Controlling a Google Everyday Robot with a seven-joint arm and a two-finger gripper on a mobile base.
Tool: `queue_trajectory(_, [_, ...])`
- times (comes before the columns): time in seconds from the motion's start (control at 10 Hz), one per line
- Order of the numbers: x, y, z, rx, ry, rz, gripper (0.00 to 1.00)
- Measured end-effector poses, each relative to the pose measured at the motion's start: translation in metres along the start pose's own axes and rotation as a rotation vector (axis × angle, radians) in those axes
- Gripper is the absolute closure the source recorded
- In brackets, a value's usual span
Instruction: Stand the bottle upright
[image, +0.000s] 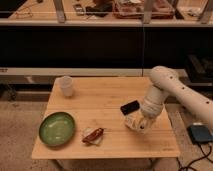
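Note:
The bottle (133, 123), cream-white with a yellowish label, shows at the right of the wooden table (102, 102), low over the boards and tilted. My white arm comes in from the right and bends down onto it. The gripper (141, 120) is at the bottle's right side and shut on it; the wrist hides much of the bottle.
A small flat black rectangle (130, 107) lies just behind the bottle. A reddish-brown packet (93, 135) lies front centre, a green plate (57, 128) front left, a white cup (66, 85) back left. A dark shelf unit stands behind the table, a grey box (201, 133) on the floor right.

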Motion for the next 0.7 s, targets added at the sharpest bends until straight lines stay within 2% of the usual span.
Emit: queue_trajectory(0.7, [0.0, -0.0001, 0.0001, -0.001, -0.001, 0.001, 0.79])
